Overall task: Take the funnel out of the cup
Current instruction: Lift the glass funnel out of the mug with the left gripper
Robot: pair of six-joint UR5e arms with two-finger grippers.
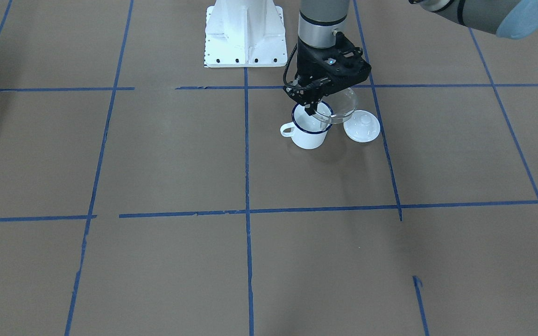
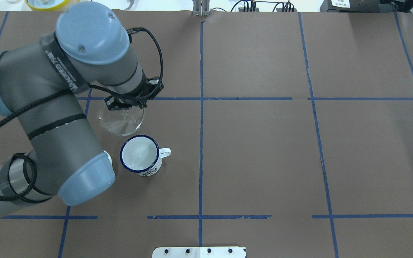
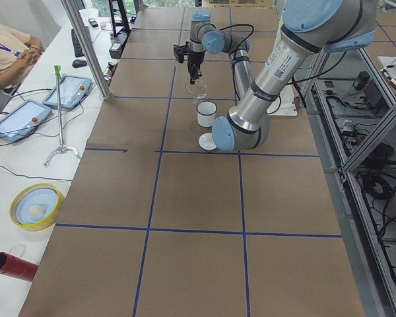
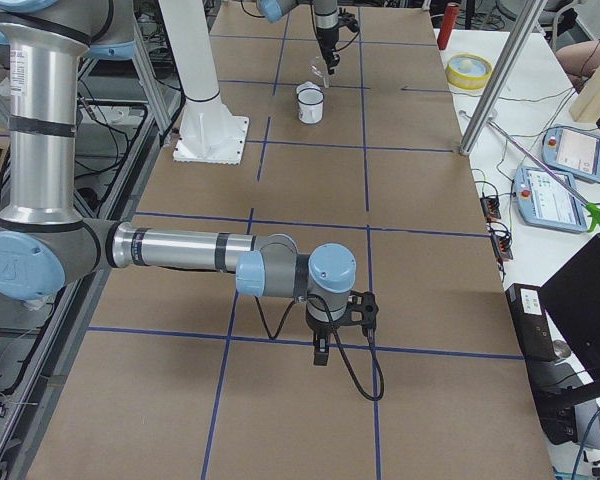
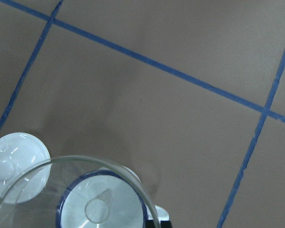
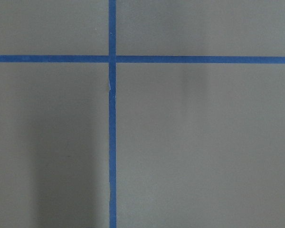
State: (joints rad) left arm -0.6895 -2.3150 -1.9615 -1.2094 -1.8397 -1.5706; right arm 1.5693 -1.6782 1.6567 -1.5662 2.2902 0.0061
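Note:
My left gripper [image 1: 311, 109] is shut on the rim of the clear funnel [image 1: 345, 105] and holds it in the air, tilted, just above and beside the white mug with the blue rim [image 1: 309, 132]. In the overhead view the funnel [image 2: 120, 120] hangs under the gripper [image 2: 126, 106], apart from the mug [image 2: 140, 154], whose inside is open. The left wrist view shows the funnel's rim [image 5: 133, 179] with the mug [image 5: 133, 202] seen through it. My right gripper [image 4: 321, 352] shows only in the exterior right view, low over the table far from the mug; it is open.
A round white lid with a knob [image 1: 362, 126] lies on the table next to the mug, also in the left wrist view [image 5: 17, 163]. Blue tape lines cross the brown table. The robot's white base [image 1: 244, 35] stands behind the mug.

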